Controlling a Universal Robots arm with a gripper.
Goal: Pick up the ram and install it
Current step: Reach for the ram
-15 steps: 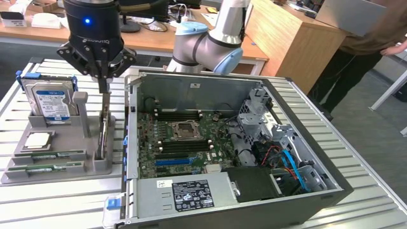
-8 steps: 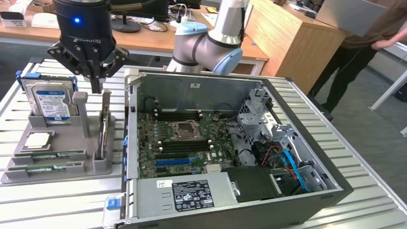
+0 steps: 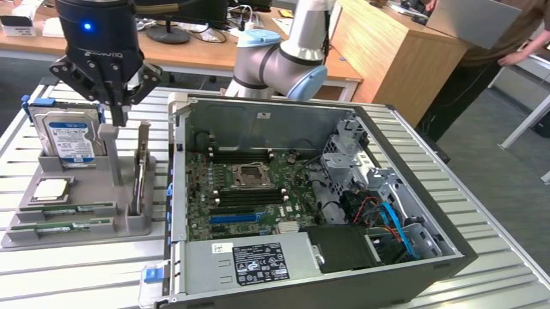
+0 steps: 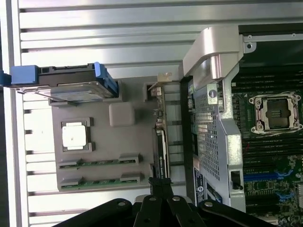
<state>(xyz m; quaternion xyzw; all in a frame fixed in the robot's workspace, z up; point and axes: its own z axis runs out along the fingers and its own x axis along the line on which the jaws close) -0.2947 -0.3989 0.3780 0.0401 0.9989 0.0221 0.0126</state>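
Observation:
Two green ram sticks [image 3: 64,208] [image 3: 58,226] lie flat in slots at the near end of a grey holder tray [image 3: 86,235]; in the wrist view both sticks [image 4: 99,162] [image 4: 97,180] show side by side. My gripper [image 3: 117,114] hangs above the tray's far part, between the hard drive and an upright card, a good way from the sticks. Its dark fingers [image 4: 161,185] meet at the tips with nothing between them. The open computer case [image 3: 318,193] holds the motherboard with its memory slots [image 3: 249,196].
On the tray also stand a silver-and-blue hard drive [image 3: 69,136], a processor chip [image 3: 50,188] and an upright card [image 3: 139,177]. The case's raised wall [image 4: 213,118] borders the tray. A person [image 3: 485,58] stands by a wooden desk at the exterior view's right.

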